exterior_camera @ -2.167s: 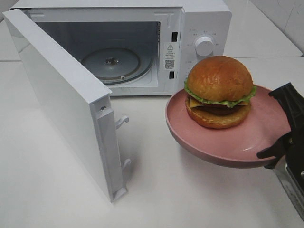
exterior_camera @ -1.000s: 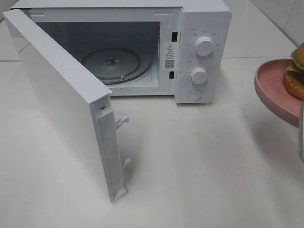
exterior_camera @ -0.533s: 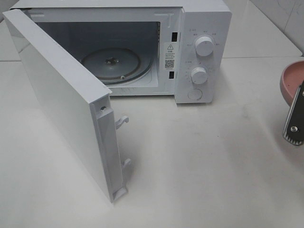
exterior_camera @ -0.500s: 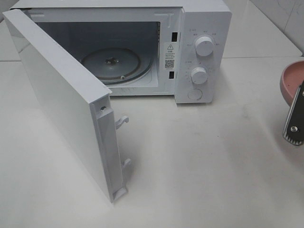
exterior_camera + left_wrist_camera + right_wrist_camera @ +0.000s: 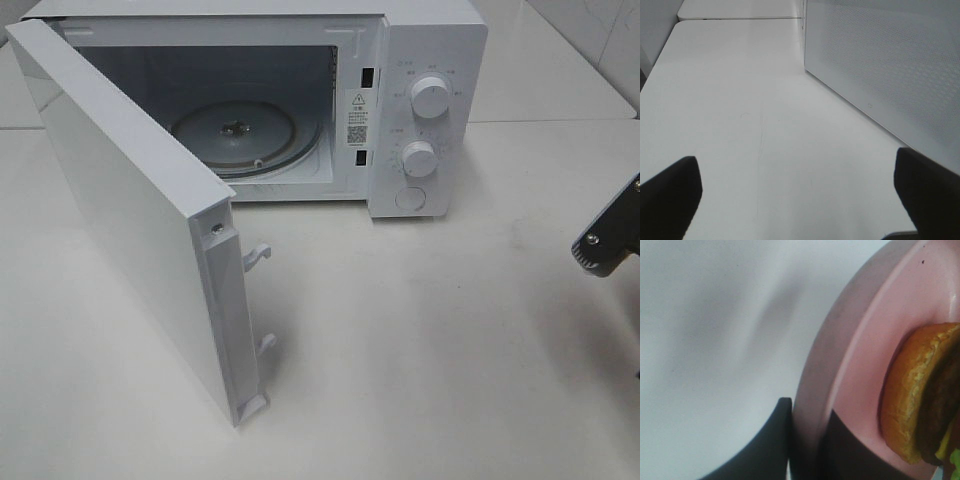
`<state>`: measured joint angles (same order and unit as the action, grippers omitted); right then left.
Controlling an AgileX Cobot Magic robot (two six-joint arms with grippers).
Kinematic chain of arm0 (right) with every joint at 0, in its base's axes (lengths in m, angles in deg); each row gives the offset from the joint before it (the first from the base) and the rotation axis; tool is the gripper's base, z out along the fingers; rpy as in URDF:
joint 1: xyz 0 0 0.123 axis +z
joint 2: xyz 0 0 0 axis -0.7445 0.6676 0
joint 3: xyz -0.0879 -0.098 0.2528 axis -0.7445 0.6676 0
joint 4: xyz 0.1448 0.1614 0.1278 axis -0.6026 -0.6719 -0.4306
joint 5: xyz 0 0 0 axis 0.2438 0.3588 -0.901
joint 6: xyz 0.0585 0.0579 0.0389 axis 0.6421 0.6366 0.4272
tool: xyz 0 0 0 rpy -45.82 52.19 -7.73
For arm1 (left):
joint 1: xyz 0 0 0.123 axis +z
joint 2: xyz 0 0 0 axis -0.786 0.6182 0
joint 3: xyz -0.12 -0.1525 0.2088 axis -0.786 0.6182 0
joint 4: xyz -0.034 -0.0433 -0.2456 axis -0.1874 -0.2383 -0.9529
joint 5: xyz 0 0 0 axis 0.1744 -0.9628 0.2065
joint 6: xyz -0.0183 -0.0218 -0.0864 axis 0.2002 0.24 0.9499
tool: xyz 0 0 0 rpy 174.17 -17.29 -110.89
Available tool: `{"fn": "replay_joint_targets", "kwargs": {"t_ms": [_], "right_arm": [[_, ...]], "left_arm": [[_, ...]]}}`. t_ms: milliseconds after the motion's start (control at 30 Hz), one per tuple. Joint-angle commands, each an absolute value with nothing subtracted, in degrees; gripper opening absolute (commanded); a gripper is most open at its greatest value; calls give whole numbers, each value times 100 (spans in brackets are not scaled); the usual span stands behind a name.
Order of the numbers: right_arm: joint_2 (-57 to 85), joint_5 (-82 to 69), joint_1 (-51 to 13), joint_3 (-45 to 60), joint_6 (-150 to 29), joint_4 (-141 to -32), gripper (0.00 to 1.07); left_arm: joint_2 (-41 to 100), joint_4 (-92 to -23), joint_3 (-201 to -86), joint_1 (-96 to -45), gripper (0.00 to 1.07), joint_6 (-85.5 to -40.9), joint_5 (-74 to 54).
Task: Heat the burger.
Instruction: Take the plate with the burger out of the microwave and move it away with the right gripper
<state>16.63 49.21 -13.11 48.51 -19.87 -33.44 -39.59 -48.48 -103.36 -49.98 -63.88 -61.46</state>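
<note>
Microwave (image 5: pixel 420 60) at far centre of the white table (image 5: pixel 430 350), door (image 5: pixel 130 220) swung wide open toward near left, glass turntable (image 5: pixel 235 135) bare. Right gripper (image 5: pixel 807 440) clenched on rim of pink plate (image 5: pixel 860 350); burger (image 5: pixel 925 400) sits on that plate, seen only in the wrist view. Left gripper (image 5: pixel 795 195) released, jaws spread wide, high over table beside microwave's perforated side wall (image 5: pixel 890 65)

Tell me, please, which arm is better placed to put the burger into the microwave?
Probably the right. Its gripper is clamped on the rim of the plate carrying the burger. The left gripper is open, holds nothing and sits behind the open door, outside the cavity.
</note>
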Motion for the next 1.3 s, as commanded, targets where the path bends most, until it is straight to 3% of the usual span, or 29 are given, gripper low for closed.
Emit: {"fn": "replay_joint_targets", "kwargs": {"t_ms": [33, 867, 1067, 1300], "right_arm": [[1938, 5190, -1339, 4834, -1208, -2960, 4], [4614, 4612, -1339, 4828, 1571, -2491, 11], [4941, 4457, -1339, 4828, 1600, -2399, 18], [4860, 4514, -1316, 4714, 1393, -2525, 38]], "left_arm": [[-3982, -4837, -10325, -4987, 99, -6371, -6066], [-3982, -4837, -10325, -4987, 99, -6371, -6066], [-3982, -4837, -10325, -4987, 99, -6371, -6066], [-3982, -4837, -10325, -4987, 99, -6371, -6066]]}}
